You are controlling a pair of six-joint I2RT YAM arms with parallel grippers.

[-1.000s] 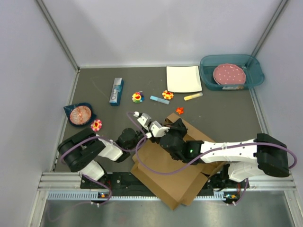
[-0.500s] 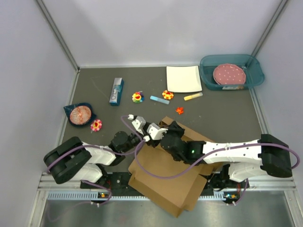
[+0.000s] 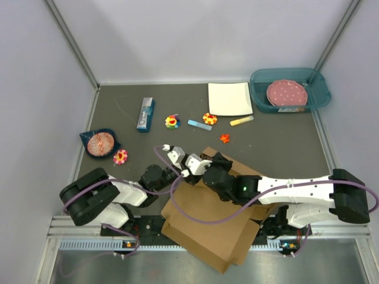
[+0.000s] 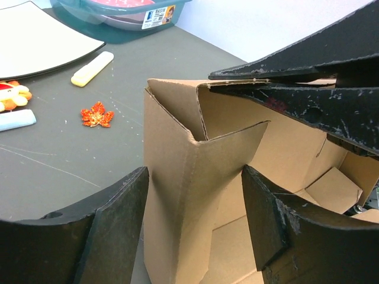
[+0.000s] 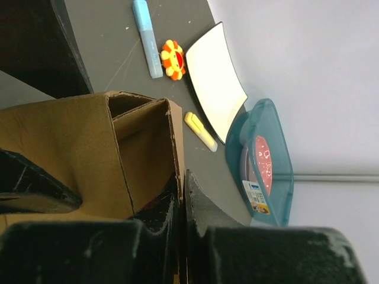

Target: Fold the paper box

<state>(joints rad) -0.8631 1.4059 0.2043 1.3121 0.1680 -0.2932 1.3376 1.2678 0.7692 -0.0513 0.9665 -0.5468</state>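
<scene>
The paper box [image 3: 213, 219] is a brown cardboard sheet, partly raised, lying between the arm bases. One upright folded corner of the paper box [image 4: 189, 177] stands between the fingers of my left gripper [image 4: 195, 201]. That gripper is open; its left finger [image 4: 118, 225] is against the cardboard and the right finger [image 4: 266, 219] is apart from it. My right gripper [image 5: 182, 189] is shut on the top edge of the box wall [image 5: 148, 148]. Its black fingers [image 4: 308, 89] show above the corner in the left wrist view. From above, the two grippers [image 3: 190, 164] [image 3: 208, 161] meet at the box's far corner.
A white square plate [image 3: 230, 98] and a teal bin [image 3: 317, 94] holding a pink plate stand at the back right. Flower toys [image 3: 172, 122], a blue marker [image 3: 199, 125], a yellow marker [image 3: 241, 120], a red leaf [image 3: 224, 138], a blue carton [image 3: 145, 114] and a small bowl [image 3: 100, 144] lie beyond the box.
The box and both grippers have shifted a little to the left and toward the near edge. The left arm's elbow has swung outward to the left. The right gripper's hold is unchanged.
</scene>
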